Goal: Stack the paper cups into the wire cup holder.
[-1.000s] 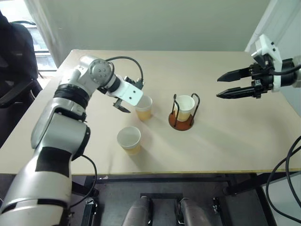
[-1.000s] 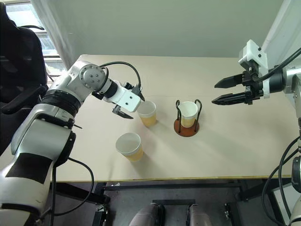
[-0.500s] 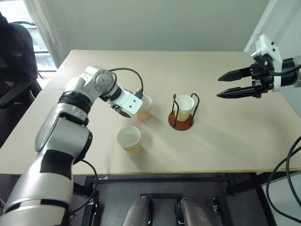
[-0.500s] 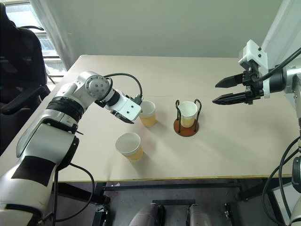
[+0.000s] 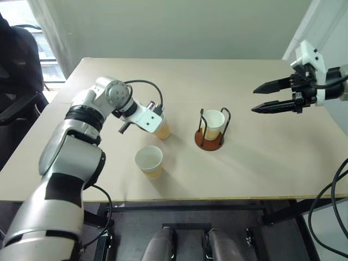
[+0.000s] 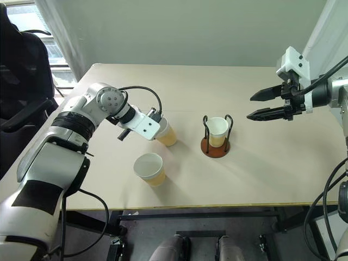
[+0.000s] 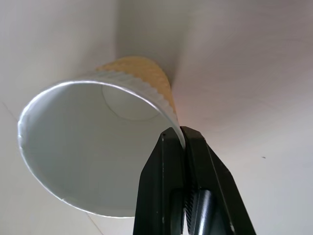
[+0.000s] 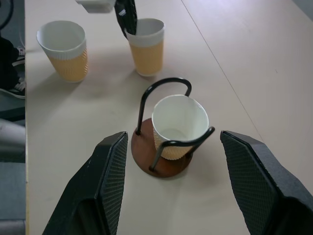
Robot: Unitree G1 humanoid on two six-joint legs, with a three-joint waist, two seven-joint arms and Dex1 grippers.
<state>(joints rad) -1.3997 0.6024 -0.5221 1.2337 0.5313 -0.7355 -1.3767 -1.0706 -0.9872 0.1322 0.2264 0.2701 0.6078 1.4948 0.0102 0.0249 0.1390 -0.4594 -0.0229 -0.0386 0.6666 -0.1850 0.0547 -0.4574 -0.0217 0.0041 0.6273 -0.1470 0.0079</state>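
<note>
Left gripper (image 7: pixel 182 139) pinched closed on the thin rim of a paper cup (image 6: pixel 167 134) standing on the table (image 5: pixel 261 163), one finger inside and one outside the wall; nearer, a second cup (image 5: pixel 149 161) upright and free. Further right, third cup (image 8: pixel 178 126) already seated in the wire holder (image 8: pixel 164 161), and at far right the right gripper (image 5: pixel 276 96) partly open in the air, holding nothing. Probably very light, soft-walled and easy to crush or tip, so best taken gently at the stiffer rolled rim.
</note>
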